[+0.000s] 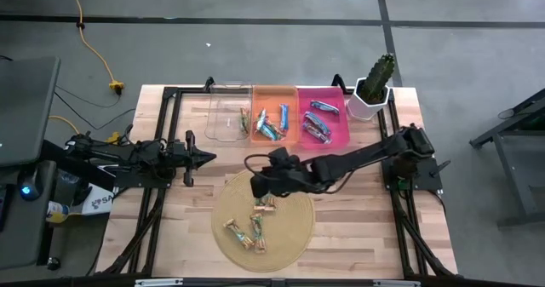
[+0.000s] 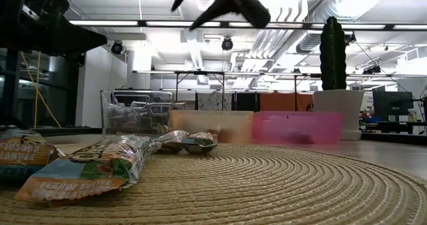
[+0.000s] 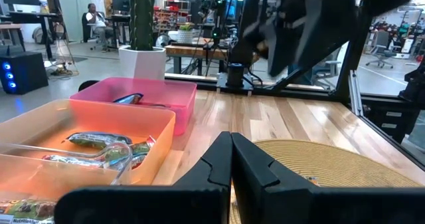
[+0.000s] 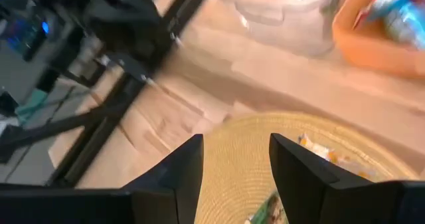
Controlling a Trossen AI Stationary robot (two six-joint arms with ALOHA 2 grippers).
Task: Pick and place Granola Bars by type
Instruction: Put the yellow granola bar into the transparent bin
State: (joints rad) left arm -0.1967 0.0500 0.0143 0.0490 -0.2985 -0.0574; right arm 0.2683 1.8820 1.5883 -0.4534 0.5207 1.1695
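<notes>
Tan-and-green foil-wrapped granola bars (image 1: 250,228) lie scattered on the round woven mat (image 1: 294,236); blue ones sit in the orange bin (image 1: 274,94), dark silver-purple ones in the pink bin (image 1: 341,135). The right gripper (image 1: 252,173) hovers above the mat, fingers apart, empty. The left gripper (image 1: 209,157) waits beside, fingers closed.

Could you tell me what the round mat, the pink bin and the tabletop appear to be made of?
Round mat: looks like woven straw or similar fibre, matte, with coiled concentric ribs.
Pink bin: apparently translucent plastic, smooth; the contents show faintly through its wall.
Tabletop: seemingly light wood, butcher-block style, with visible planks and grain.
</notes>
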